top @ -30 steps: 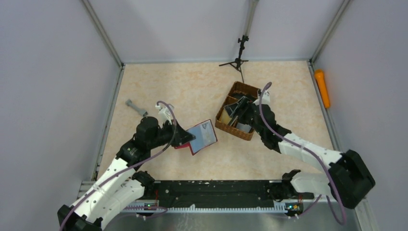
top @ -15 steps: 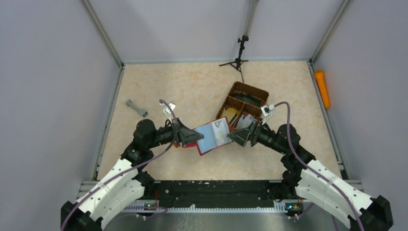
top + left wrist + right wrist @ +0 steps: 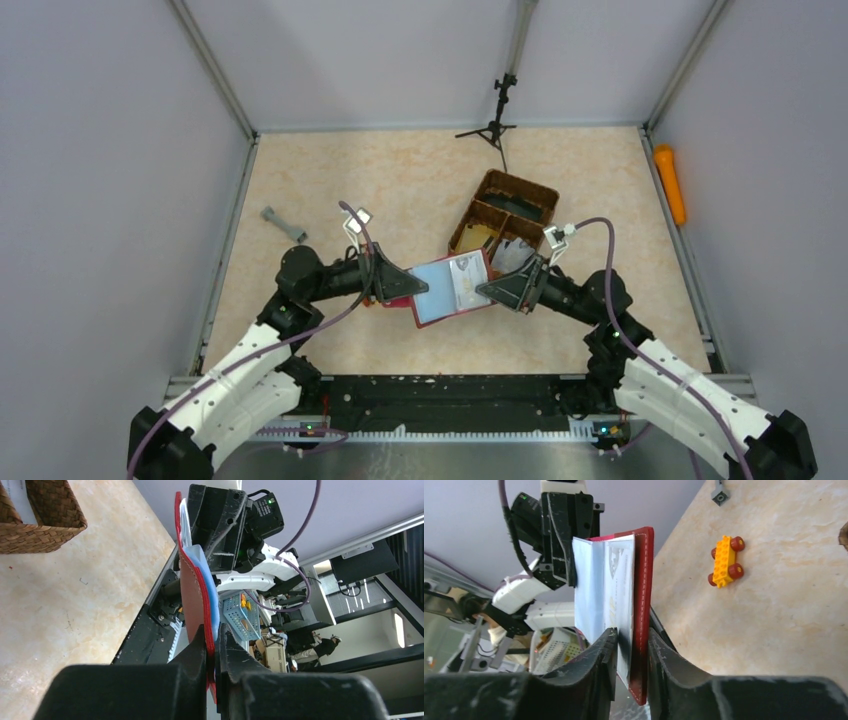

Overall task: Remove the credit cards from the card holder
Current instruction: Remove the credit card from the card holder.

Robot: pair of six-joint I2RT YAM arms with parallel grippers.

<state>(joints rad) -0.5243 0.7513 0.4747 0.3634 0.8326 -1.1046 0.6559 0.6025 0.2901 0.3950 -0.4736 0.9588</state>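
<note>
The dark red card holder [image 3: 450,290] hangs open above the table between both arms, its pale blue lining facing up. My left gripper [image 3: 407,285] is shut on its left edge; in the left wrist view the red cover [image 3: 192,587] runs up from between the fingers of the left gripper [image 3: 214,630]. My right gripper [image 3: 493,291] pinches the right edge; in the right wrist view, the right gripper [image 3: 631,635] has a finger on each side of the red cover [image 3: 643,605] and a pale printed sheet [image 3: 616,580]. A tan card [image 3: 478,240] and a grey card [image 3: 512,255] lie in the basket.
The brown wicker divided basket [image 3: 520,190] stands just behind the holder. A yellow toy block with red wheels [image 3: 725,561] sits on the table under my left gripper. A grey part [image 3: 283,224] lies at the left, a small black tripod [image 3: 495,125] at the back, an orange cylinder [image 3: 670,183] by the right wall.
My right arm left the basket, swung to the holder's right edge and closed its jaws there. The left arm carried the holder slightly right and opened it flatter.
</note>
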